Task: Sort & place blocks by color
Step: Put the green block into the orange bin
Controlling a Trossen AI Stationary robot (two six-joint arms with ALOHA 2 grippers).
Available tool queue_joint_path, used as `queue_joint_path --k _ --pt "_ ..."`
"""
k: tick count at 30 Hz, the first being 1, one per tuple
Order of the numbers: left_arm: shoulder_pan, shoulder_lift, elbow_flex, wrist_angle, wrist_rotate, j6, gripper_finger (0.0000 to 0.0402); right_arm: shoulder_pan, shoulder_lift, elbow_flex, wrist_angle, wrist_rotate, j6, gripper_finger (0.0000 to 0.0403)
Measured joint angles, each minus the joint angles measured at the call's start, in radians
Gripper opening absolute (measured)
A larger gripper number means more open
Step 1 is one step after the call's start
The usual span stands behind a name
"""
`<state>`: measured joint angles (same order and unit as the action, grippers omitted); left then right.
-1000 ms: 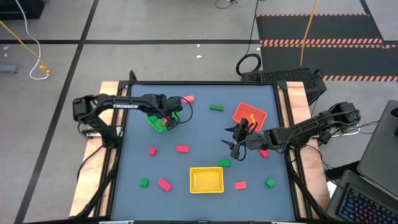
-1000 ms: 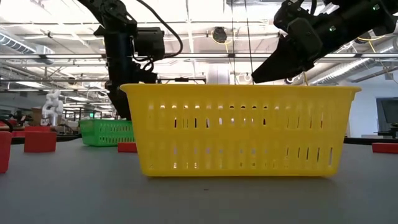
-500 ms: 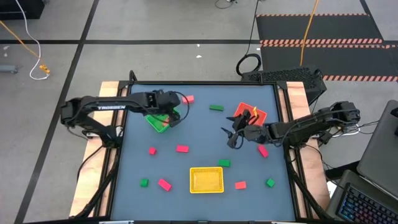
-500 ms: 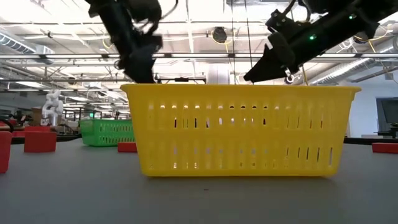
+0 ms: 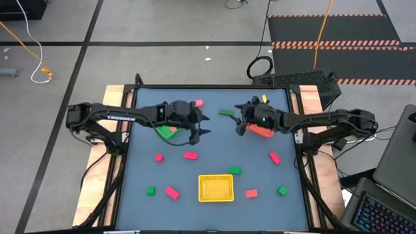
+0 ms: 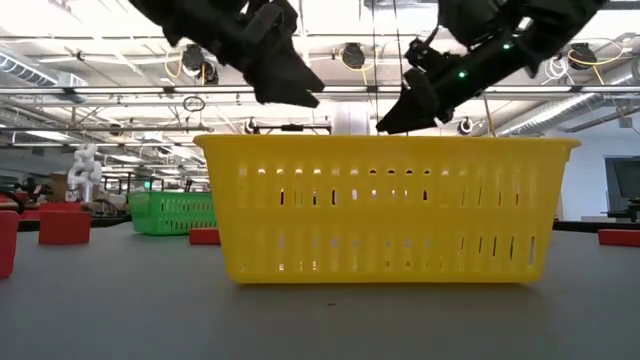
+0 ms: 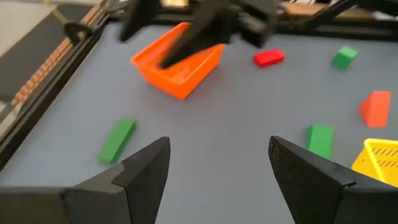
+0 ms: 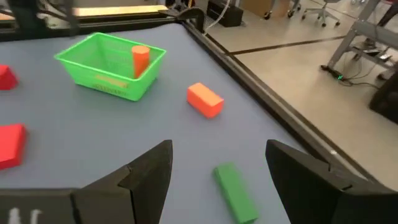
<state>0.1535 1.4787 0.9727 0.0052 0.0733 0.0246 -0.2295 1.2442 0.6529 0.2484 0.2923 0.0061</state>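
Note:
In the high view, small green, red and salmon blocks lie flat and scattered over the blue table. My left gripper (image 5: pixel 200 128) is open, above the table just right of the green tray (image 5: pixel 166 130), which holds a salmon block (image 8: pixel 140 58). My right gripper (image 5: pixel 240 125) is open, at the left edge of the red tray (image 5: pixel 262 130), close to a green block (image 5: pixel 226 112). The right wrist view shows that green block (image 8: pixel 235 191) and a salmon block (image 8: pixel 205 99) ahead of the open fingers. Both grippers (image 6: pixel 300 90) (image 6: pixel 392 118) hang clear above the table.
The yellow tray (image 5: pixel 216 187) stands near the table's near edge. Red blocks (image 5: pixel 159 156) (image 5: pixel 190 155) (image 5: pixel 274 157) and a green block (image 5: pixel 234 170) lie mid-table. More blocks (image 5: pixel 151 190) (image 5: pixel 171 192) (image 5: pixel 251 193) (image 5: pixel 282 190) sit along the near edge. The two arms' grippers are close together.
My left gripper has left the green tray and moved right toward the table's middle. My right gripper has moved from mid-table toward the far edge, to the red tray's left side. No block has shifted.

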Motion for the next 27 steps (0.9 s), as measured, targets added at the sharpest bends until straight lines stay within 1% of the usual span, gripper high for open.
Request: queue_joint_path --k 4,6,10,12,14,21,24,27 --pt "0.001 0.030 -0.101 0.204 0.063 -0.010 0.0271 -0.052 0.048 0.072 -0.096 -0.036 -0.054 0.0254" --pt "0.001 0.038 -0.151 0.313 0.067 -0.024 0.0271 -0.068 0.094 0.116 -0.146 -0.037 -0.074 0.0254" --pt "0.003 0.041 -0.242 0.430 0.068 -0.043 0.0271 -0.106 0.211 0.199 -0.244 -0.096 -0.105 0.0254" --pt "0.003 0.040 -0.281 0.495 0.068 -0.057 0.0271 -0.127 0.271 0.229 -0.256 -0.132 -0.114 0.0254" --pt "0.003 0.040 -0.316 0.539 0.068 -0.068 0.0271 -0.148 0.330 0.257 -0.264 -0.146 -0.123 0.0254" --pt "0.003 0.040 -0.409 0.621 0.070 -0.104 0.0271 -0.220 0.501 0.363 -0.345 -0.247 -0.145 0.0254" --pt "0.003 0.040 -0.434 0.670 0.105 -0.146 0.0271 -0.241 0.536 0.372 -0.350 -0.254 -0.149 0.0254" --pt "0.002 0.040 -0.451 0.706 0.117 -0.169 0.0271 -0.264 0.551 0.373 -0.339 -0.298 -0.146 0.0254"
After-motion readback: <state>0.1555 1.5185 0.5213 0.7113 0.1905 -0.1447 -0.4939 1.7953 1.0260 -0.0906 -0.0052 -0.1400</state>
